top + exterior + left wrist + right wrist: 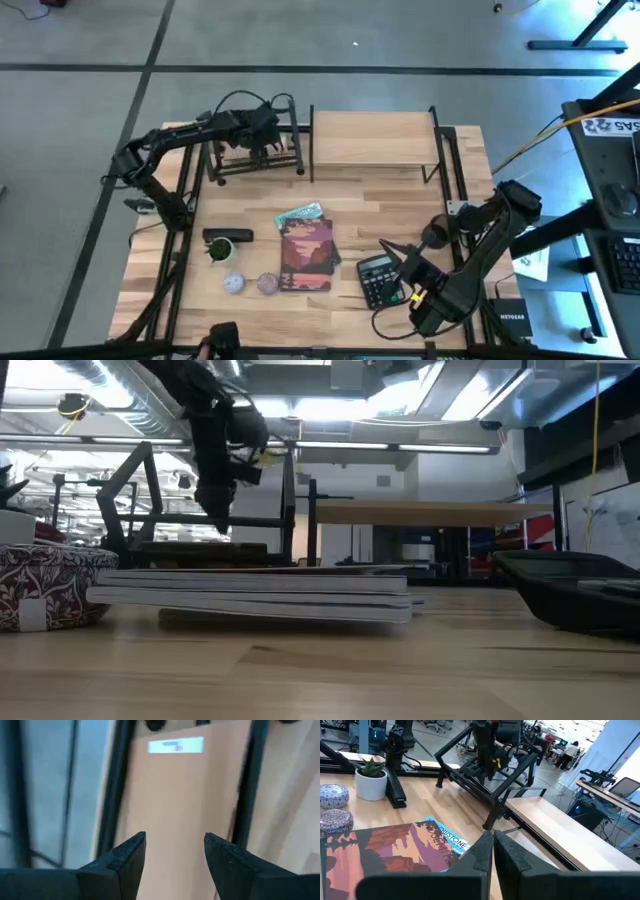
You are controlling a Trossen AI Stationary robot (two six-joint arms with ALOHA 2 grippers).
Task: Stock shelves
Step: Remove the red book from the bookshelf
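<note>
Wooden table [400,215], left gripper [268,147] jaws apart over black rack [255,165], right gripper [388,250] jaws closed, empty.

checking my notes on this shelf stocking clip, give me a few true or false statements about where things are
1. The left gripper is over the black book rack. True.
2. The right gripper holds the calculator. False: its jaws are shut and empty, beside it.
3. The books lie stacked on the tabletop. True.
4. The potted plant stands on the light-wood shelf. False: it is on the tabletop near the stapler.
</note>
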